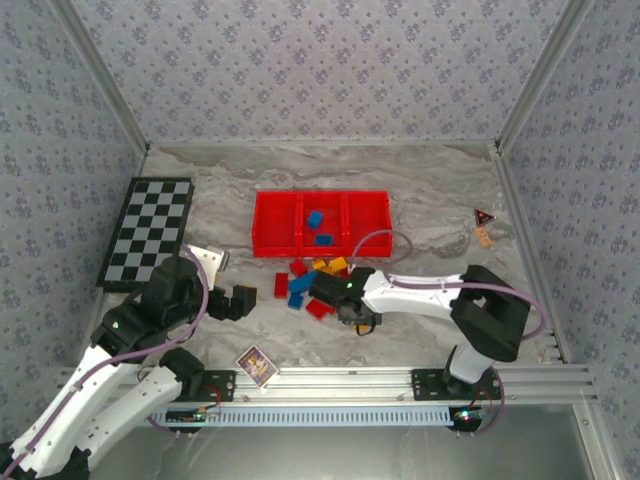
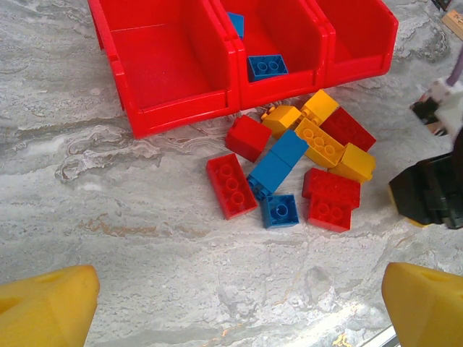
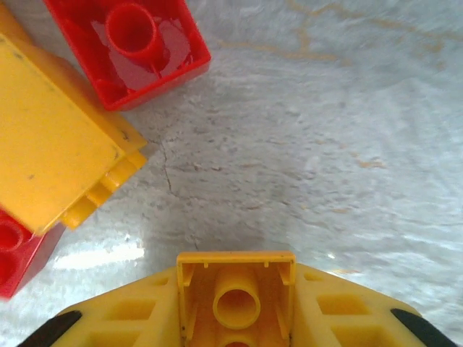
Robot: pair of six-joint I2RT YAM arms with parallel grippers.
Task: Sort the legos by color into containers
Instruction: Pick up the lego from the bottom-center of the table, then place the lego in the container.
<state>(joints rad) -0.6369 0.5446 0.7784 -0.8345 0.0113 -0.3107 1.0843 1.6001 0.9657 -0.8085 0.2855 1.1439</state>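
Sorting stage: we judge the yellow pick is in hand, with the drop into a compartment not yet done.
Right gripper: we see its jaws pinching a yellow brick, hollow underside toward the camera, low over the table at the near edge of the pile.
Left gripper: we see its jaws spread wide and holding nothing, hovering on the near-left side of the pile.
Pile: we see red, blue and yellow legos lying loose on the marble, just in front of the red tray.
Tray contents: we see two blue bricks in the middle compartment; from above, the left and right compartments look bare.
Next move: we judge it calls for raising the yellow brick above the pile and the tray's front wall, carrying it to one of the bare compartments rather than the blue one, then spreading the jaws.
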